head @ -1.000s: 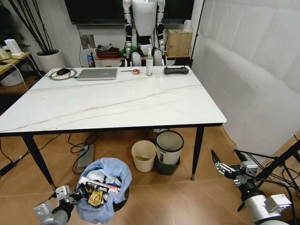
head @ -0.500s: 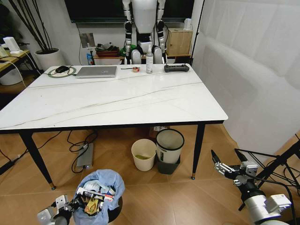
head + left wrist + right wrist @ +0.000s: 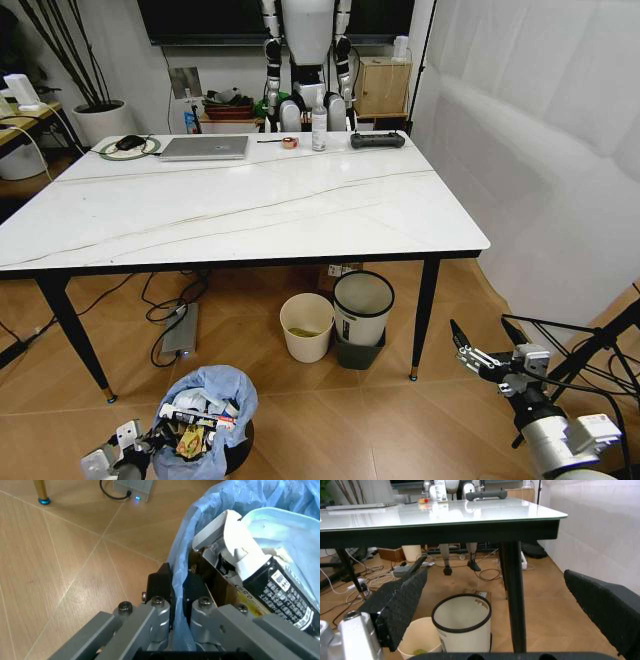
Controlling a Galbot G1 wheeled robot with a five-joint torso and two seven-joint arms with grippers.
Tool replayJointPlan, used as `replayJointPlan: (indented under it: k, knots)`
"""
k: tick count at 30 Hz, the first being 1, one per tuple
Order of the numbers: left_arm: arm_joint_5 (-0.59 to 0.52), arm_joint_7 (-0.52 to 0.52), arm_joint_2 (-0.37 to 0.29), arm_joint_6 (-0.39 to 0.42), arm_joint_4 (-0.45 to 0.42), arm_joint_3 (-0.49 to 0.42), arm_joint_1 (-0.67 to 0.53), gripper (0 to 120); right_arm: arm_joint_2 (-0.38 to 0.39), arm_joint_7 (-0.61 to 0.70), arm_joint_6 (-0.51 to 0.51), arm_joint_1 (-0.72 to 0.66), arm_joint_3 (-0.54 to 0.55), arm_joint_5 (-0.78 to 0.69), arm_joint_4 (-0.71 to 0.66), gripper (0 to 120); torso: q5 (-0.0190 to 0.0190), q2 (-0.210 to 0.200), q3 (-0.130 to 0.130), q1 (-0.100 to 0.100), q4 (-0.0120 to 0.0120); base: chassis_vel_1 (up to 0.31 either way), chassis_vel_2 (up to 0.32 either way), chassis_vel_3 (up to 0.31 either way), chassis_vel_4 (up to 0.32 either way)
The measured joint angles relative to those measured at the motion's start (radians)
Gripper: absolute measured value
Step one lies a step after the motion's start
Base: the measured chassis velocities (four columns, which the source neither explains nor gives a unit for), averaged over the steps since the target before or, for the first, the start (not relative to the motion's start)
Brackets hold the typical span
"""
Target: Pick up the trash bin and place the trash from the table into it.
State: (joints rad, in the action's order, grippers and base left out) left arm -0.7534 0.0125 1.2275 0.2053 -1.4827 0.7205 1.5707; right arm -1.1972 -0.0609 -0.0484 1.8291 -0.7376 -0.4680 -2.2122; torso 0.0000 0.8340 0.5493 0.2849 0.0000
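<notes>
White-veined table (image 3: 250, 210): its top carries a silver laptop (image 3: 206, 148), a black controller (image 3: 377, 140) and a bottle (image 3: 318, 125); I see no litter left on it, so the clearing looks done, and the risks from here are about carrying.
Trash bin (image 3: 208, 432): hangs low at the robot's left just above the wooden floor, blue bag (image 3: 227, 502) puffed over the rim and packed full.
Trash (image 3: 260, 570): a white mask and a black printed pack crest above the rim; a tilt or jolt could tip them out onto the floor.
Left gripper (image 3: 177, 592): fingers pinched narrow on the bin's rim with the thin bag film between them; the film may slide or tear, and the bin could sag or drop.
Right gripper (image 3: 483, 353): spread wide, holding nothing, low at the robot's right near the table leg (image 3: 512, 592); a careless swing could clip that leg.
</notes>
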Motion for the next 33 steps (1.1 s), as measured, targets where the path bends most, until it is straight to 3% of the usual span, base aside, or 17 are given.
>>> replayJointPlan:
  k: [33]
  knots:
    - [0.064,-0.092,0.039,-0.086,0.153,0.014,-0.067,0,0.000,0.000,0.000,0.000,0.000,0.000,0.000,100,0.0000,-0.143,-0.084,-0.059,0.0000,0.000,0.000,0.000,0.000]
